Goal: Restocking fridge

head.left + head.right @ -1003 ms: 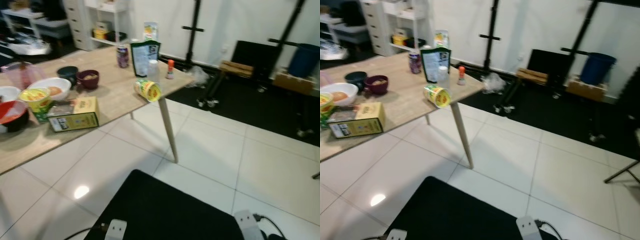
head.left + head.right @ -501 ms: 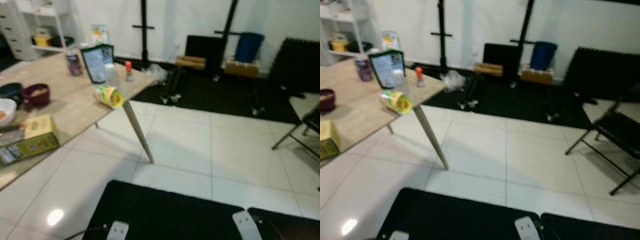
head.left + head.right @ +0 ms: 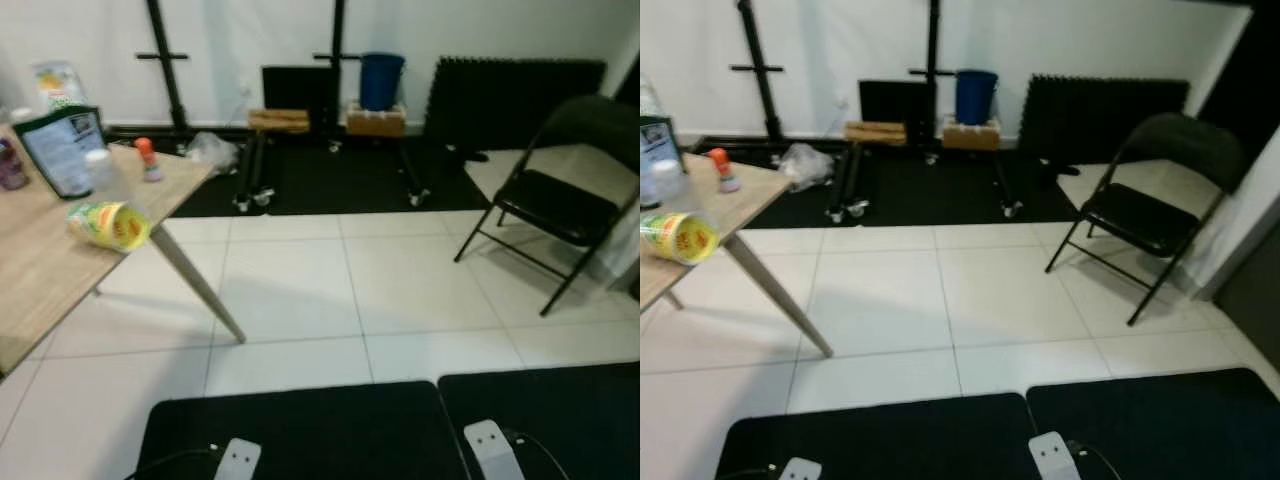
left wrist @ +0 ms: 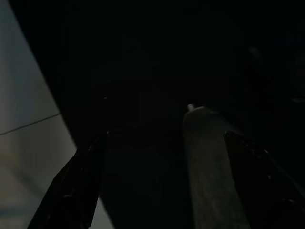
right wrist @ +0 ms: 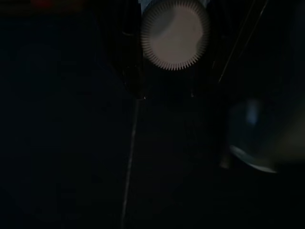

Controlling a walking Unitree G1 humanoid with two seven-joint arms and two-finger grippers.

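You have the yellow cup [image 3: 108, 224] lying sideways at the wooden table [image 3: 40, 285] corner, the left gripper [image 4: 167, 181] spread open, and the right gripper [image 5: 174, 57], by a white ribbed cap [image 5: 175, 34], too dark to tell.

A home room used as a studio: white tiled floor [image 3: 400, 290], wooden table [image 3: 40, 270] with groceries, folding chair [image 3: 560, 200], light stands [image 3: 165, 60].

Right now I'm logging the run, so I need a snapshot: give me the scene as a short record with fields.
surface: light wooden table, at the robot's left
on table: yellow-green cup lying on its side near the edge; dark printed pouch standing upright; small orange-capped bottle
floor: white tiles
seating: black folding chair, at the right
back wall: blue bin
fridge: none seen
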